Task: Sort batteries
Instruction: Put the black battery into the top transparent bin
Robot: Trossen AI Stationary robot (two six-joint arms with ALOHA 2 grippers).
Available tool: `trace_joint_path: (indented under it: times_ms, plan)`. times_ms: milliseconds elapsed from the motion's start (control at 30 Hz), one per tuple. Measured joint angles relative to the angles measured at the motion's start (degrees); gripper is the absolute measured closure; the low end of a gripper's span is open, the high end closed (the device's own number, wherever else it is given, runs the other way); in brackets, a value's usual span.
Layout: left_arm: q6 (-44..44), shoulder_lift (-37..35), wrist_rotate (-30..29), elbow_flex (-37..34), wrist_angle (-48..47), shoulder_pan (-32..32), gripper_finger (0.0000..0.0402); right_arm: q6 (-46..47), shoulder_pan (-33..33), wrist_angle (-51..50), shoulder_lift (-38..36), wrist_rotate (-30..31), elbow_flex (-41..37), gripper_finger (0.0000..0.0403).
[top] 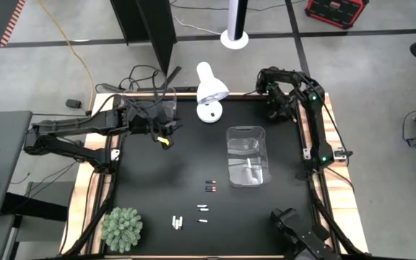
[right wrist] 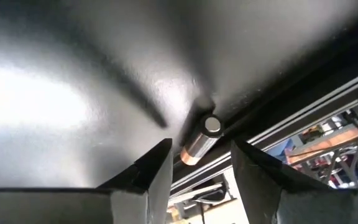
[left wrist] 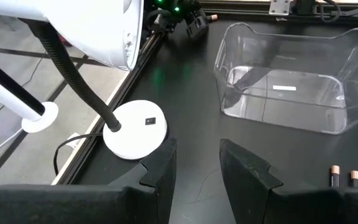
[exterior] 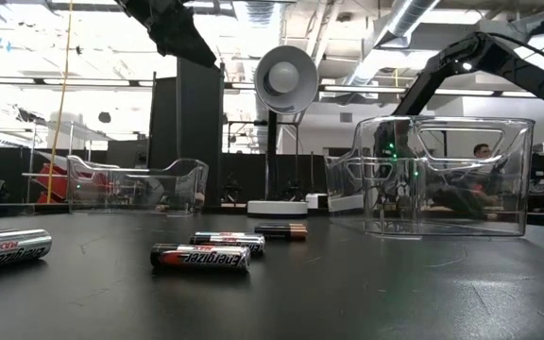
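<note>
A black table [top: 157, 180] seen from above, with a clear plastic bin [top: 248, 155] as the landmark near its middle. Just beside the bin, toward the table's near edge, three dark batteries with copper ends [top: 209, 185] lie side by side. Farther the same way lie three small light batteries [top: 203, 214] and a cluster of white ones [top: 177, 222], with a green spiky ball [top: 122, 228] at the near left corner. A white desk lamp [top: 210, 92] stands behind the bin. The left gripper [top: 166, 139] hangs above the mat well left of the bin, its fingers [left wrist: 160, 171] a narrow gap apart with nothing between them. The right gripper [right wrist: 199, 163] is low at the far right corner beyond the bin, jaws parted, with one copper-ended battery [right wrist: 201, 140] lying by the table's edge rail just ahead of its tips, not gripped
</note>
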Motion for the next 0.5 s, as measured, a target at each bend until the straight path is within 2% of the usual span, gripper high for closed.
trace_joint_path:
  times_ms: [267, 500]
  plan:
    - [0.51, -0.02, -0.09, 0.0, -0.05, 0.01, 0.0285, -10.23, -0.34, 0.7, 0.26, -5.34, -0.02, 0.0248]
    - [0.53, -0.02, -0.17, 0.0, -0.11, 0.0, 0.0285, -14.07, -0.94, 0.66, 0.22, -5.66, -0.02, 0.0252]
